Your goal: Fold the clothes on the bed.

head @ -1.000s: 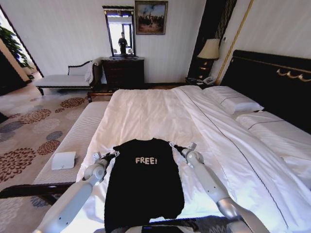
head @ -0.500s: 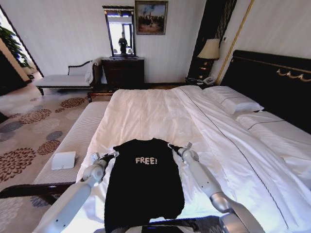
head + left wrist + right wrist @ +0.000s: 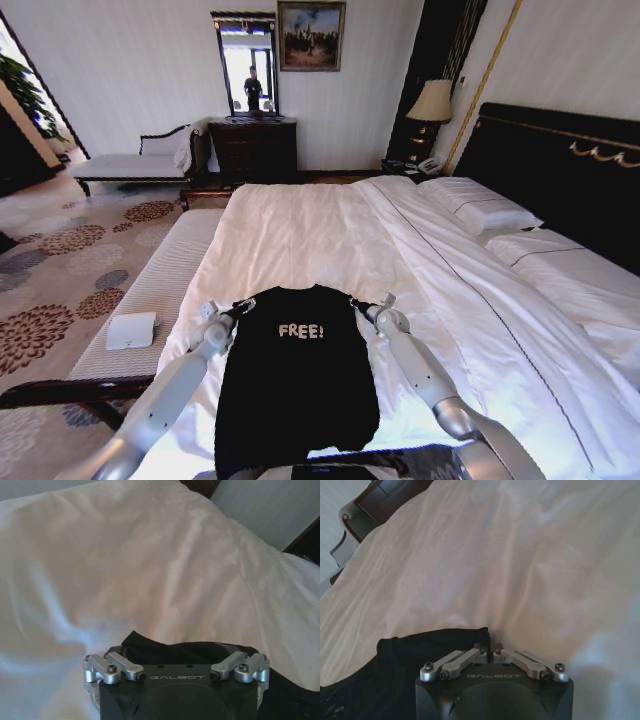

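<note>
The black T-shirt point(image 3: 300, 385) with white "FREE!" lettering lies flat near the foot of the white bed point(image 3: 300, 230), neck toward the dresser. My left gripper point(image 3: 238, 306) sits at the shirt's left shoulder. In the left wrist view its linkages are spread wide, so the left gripper point(image 3: 175, 656) is open, with black cloth point(image 3: 165, 647) just ahead of it. My right gripper point(image 3: 356, 300) rests at the right shoulder. In the right wrist view the right gripper point(image 3: 489, 647) has its linkages drawn together, shut on the edge of the black cloth point(image 3: 420, 655).
A pale striped bench point(image 3: 160, 280) runs along the bed's left side and carries a small white flat box point(image 3: 132, 330). Pillows point(image 3: 480, 210) lie against the dark headboard point(image 3: 560, 170) on the right. Smooth white duvet stretches beyond the shirt.
My left arm has swung inward, bringing its gripper closer to the shirt's left shoulder. The right gripper shifted slightly toward the right shoulder. The shirt lies as before.
</note>
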